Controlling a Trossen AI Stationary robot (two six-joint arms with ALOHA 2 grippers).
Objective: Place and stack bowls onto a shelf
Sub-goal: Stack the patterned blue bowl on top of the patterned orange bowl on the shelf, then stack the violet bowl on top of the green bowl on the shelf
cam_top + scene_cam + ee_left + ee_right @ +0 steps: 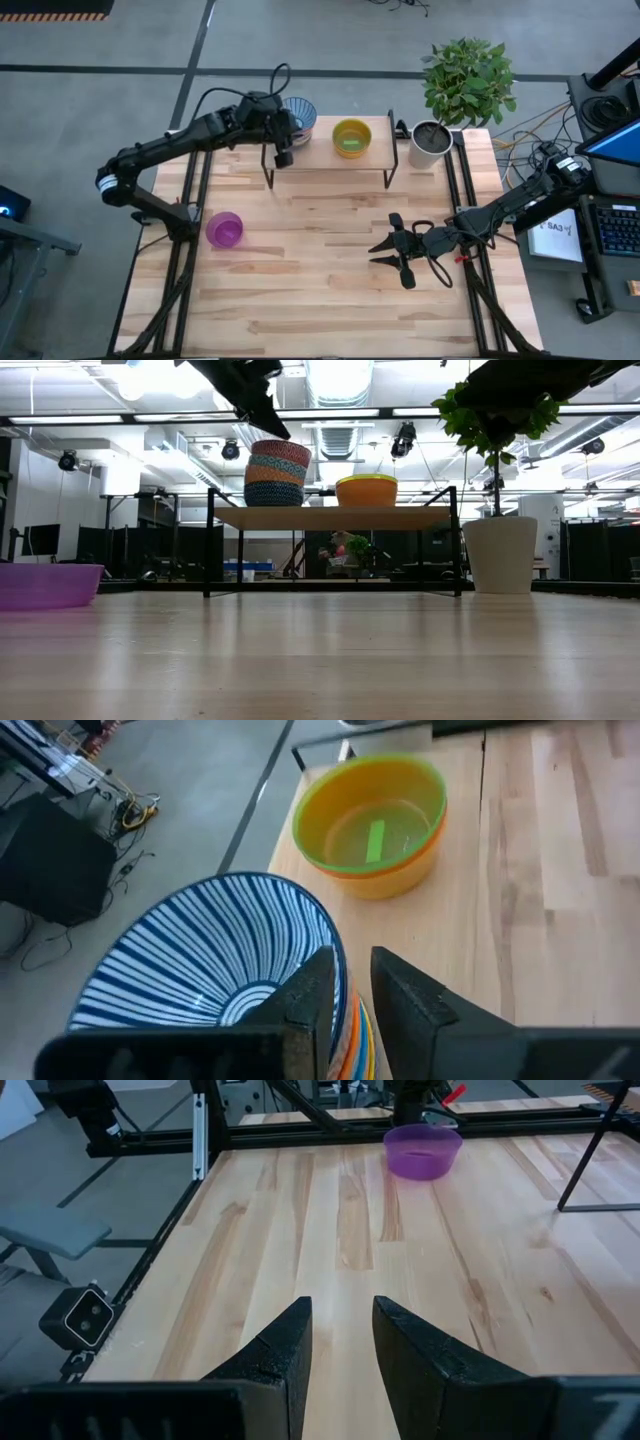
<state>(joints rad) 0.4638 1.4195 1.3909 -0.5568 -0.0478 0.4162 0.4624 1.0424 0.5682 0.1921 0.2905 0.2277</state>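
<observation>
A blue-white striped bowl tops a stack of bowls at the left end of the shelf. A yellow bowl, nested in others, stands on the shelf's right half. A purple bowl sits on the table at the left. My left gripper is at the striped bowl's rim, its fingers narrowly apart, one on either side of the rim. My right gripper hovers open over the table's right half, holding nothing. My left gripper comes slanting down from the table's left, one finger inside the striped bowl and one outside, astride the rim. A gap shows between rim and outer finger. Whether the inner finger touches the bowl's wall I cannot tell.
A white pot with a green plant stands at the table's far right, beside the shelf's right legs. Bare tabletop lies between my right gripper and the purple bowl.
</observation>
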